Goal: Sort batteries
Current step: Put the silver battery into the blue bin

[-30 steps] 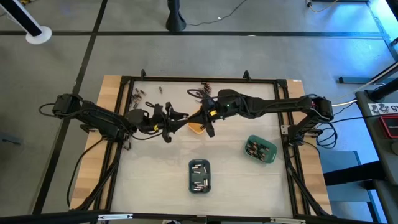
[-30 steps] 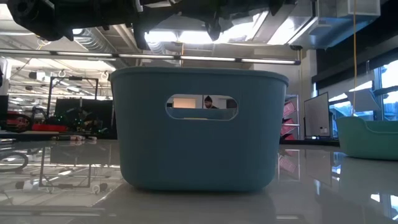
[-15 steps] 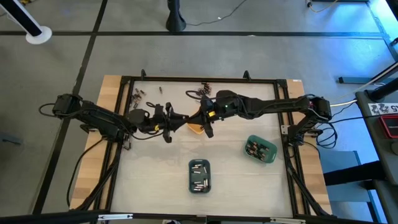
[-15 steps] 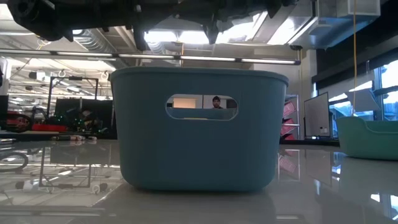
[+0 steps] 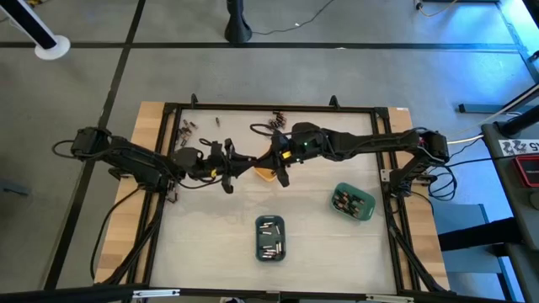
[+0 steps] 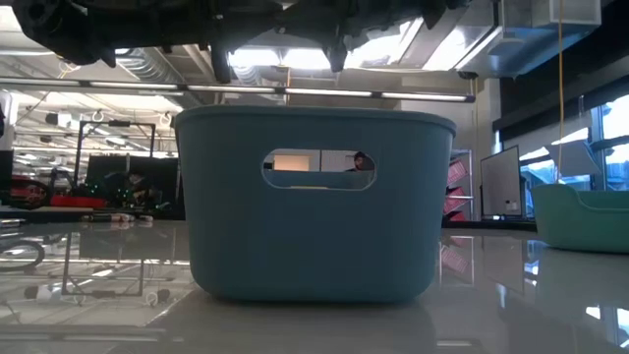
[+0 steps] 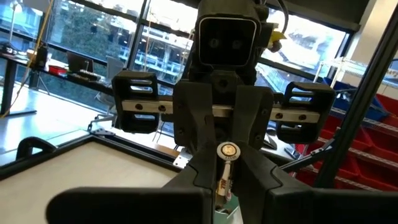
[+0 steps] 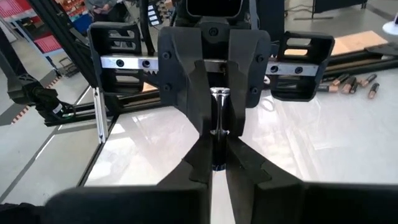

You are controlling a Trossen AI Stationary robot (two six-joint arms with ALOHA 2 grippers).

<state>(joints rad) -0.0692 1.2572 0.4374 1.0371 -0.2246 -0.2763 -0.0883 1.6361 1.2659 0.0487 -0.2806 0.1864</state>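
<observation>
A small battery [image 7: 226,151] with a silvery end and reddish marks is held in the air between my two grippers, which meet tip to tip over the middle of the table. My left gripper [image 5: 247,161] comes from the table's left and my right gripper [image 5: 271,162] from its right. Both are shut on the battery. An orange tray [image 5: 266,174] lies under them, mostly hidden by the arms. Loose batteries [image 5: 187,128] lie on the table near its far edge, with another cluster [image 5: 274,120] farther right. My left gripper pinches the battery's body [image 7: 222,185] between its two fingers, coming roughly level from the table's left. The silvery end shows above the fingers and the battery is lifted clear of the table. My right gripper pinches the same battery's dark body [image 8: 217,155] between its two fingers, coming from the table's right and slanting slightly down. It faces the left gripper's fingers [image 8: 198,109], which close in on the battery from the opposite side.
A slate-blue tray [image 5: 270,238] with batteries stands near the table's front middle and fills the low view [image 6: 314,197]. A green tray [image 5: 353,202] with batteries sits at the right. A black frame [image 5: 269,107] runs around the table. A person's head shows through the blue tray's slot.
</observation>
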